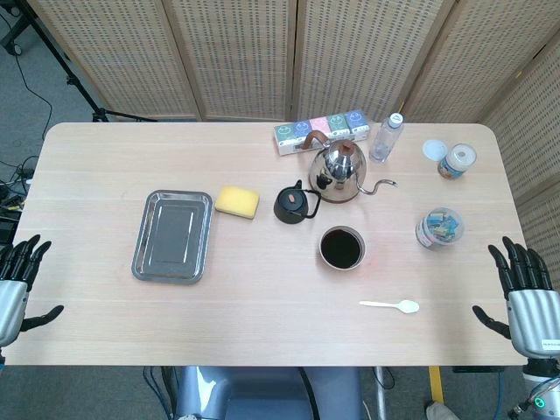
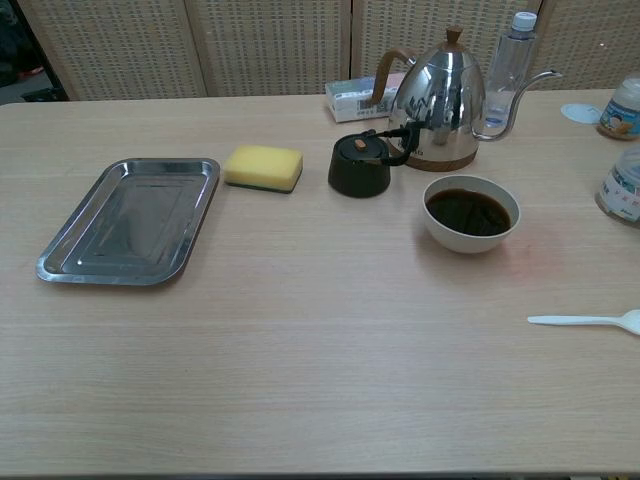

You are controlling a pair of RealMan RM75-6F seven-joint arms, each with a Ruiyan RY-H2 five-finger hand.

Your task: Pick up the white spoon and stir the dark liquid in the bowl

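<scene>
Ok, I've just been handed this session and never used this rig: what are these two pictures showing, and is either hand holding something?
Both pictures come from the robot's own cameras. The head view looks straight down on the table; the chest view looks across it from lower down.

The dark fingers at the bottom corners of the head view are the robot's hands: left hand and right hand. Both are open at the table's edges and hold nothing. The chest view shows neither.

The white spoon lies flat near the right hand, untouched. The bowl of dark liquid sits just beyond it. Behind are a steel kettle, a small black teapot, a yellow sponge and a metal tray.
</scene>
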